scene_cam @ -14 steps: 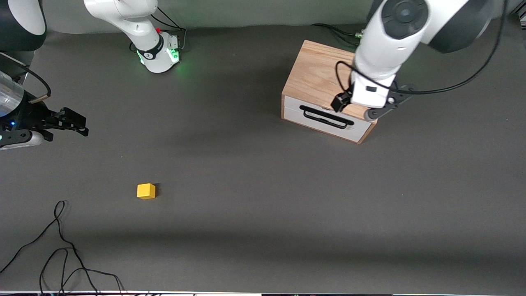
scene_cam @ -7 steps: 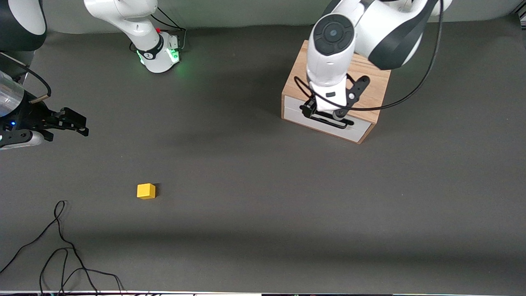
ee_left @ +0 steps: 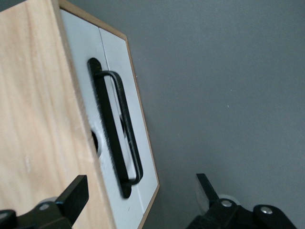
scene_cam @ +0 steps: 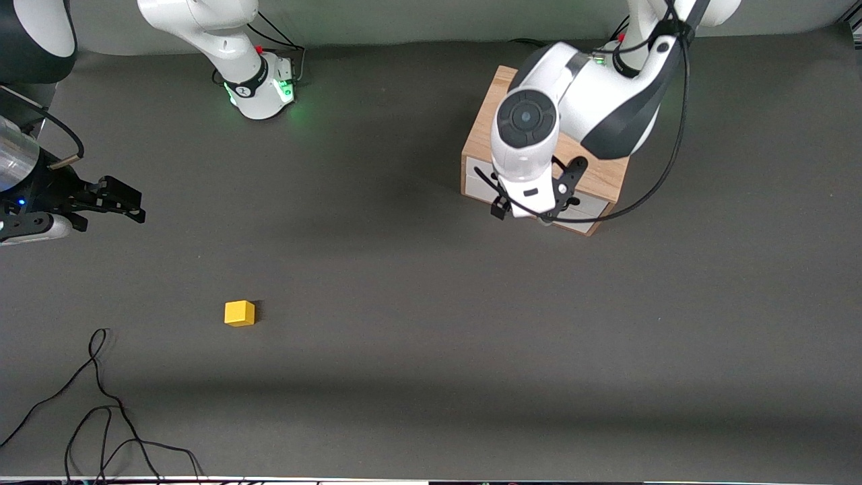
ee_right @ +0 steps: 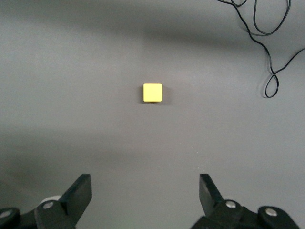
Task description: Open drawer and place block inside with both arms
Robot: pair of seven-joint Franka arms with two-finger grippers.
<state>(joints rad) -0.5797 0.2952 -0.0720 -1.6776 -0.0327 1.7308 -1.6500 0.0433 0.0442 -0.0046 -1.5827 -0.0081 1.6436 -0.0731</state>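
Note:
The light-wood cabinet (scene_cam: 482, 132) stands toward the left arm's end of the table, its drawer (scene_cam: 474, 186) shut. In the left wrist view the white drawer front (ee_left: 110, 62) carries a black bar handle (ee_left: 116, 131). My left gripper (scene_cam: 526, 213) hovers open over the cabinet's front edge; in the left wrist view the left gripper (ee_left: 141, 193) has one finger over the wooden top and one over the mat, holding nothing. The yellow block (scene_cam: 240, 313) lies on the mat toward the right arm's end. My right gripper (scene_cam: 131, 204) waits open above the mat, with the block (ee_right: 152, 92) ahead of the right gripper (ee_right: 145, 191).
Black cables (scene_cam: 101, 404) loop on the mat nearer to the front camera than the block, and the same cable (ee_right: 267, 43) shows in the right wrist view. The right arm's green-lit base (scene_cam: 259, 87) stands along the table's robot edge. Grey mat (scene_cam: 431, 323) covers the table.
The left arm has swung from over the cabinet's top to over the drawer's front edge, now covering the handle in the front view. The right arm and block have not moved.

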